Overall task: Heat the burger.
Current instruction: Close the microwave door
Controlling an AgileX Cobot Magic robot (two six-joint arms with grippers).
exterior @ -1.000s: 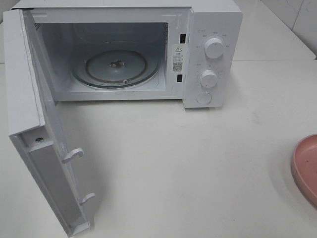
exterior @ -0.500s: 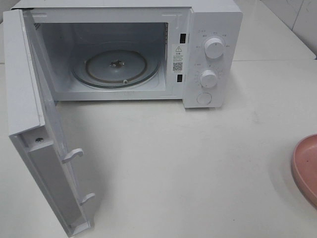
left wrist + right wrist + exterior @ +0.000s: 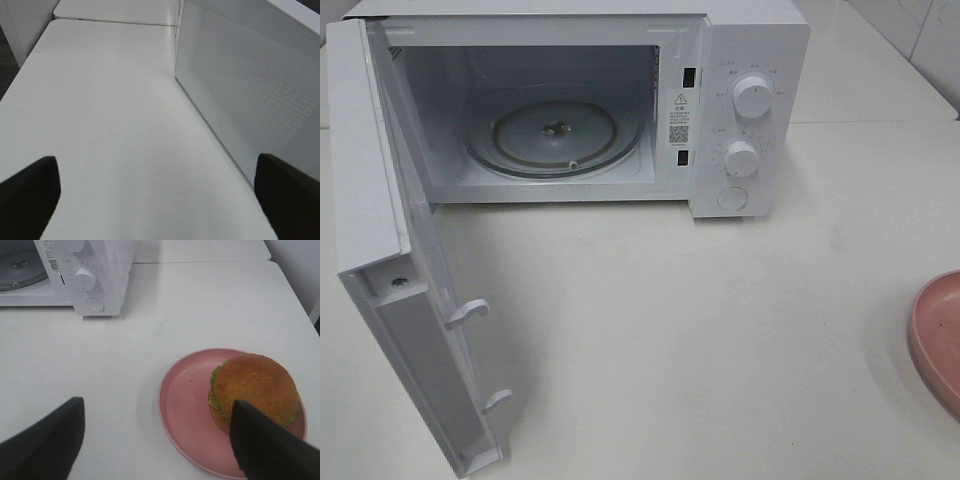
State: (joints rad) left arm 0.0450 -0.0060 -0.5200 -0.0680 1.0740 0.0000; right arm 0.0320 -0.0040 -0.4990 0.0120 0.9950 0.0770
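1. The burger [image 3: 256, 390] sits on a pink plate [image 3: 187, 405], toward one side of it and not at its centre, with its bun up and a green frill of lettuce showing at the edge. It is round, so it has no long axis to line up with.
2. The plate rests on the white table [image 3: 720, 330] at its right edge, well apart from the microwave [image 3: 750, 60].
3. The right gripper [image 3: 157, 440] hangs above the table just beside the plate, fingers spread wide and holding nothing. One dark finger [image 3: 265, 445] overlaps the burger's near edge in the right wrist view; whether it touches cannot be told.
4. The right arm is clearly the nearer one; the burger lies just off the gap between its fingers, toward that finger, so I judge a small sideways shift is needed before closing.
5. The left gripper [image 3: 160, 195] is also spread and empty, over bare table beside the open microwave door [image 3: 240, 90].
6. The microwave stands with its door swung fully open and the glass turntable [image 3: 555, 135] bare, so the cavity is ready.
7. The exterior high view shows the open cavity but only a sliver of the plate and no burger or arms; only the right wrist view shows the burger.
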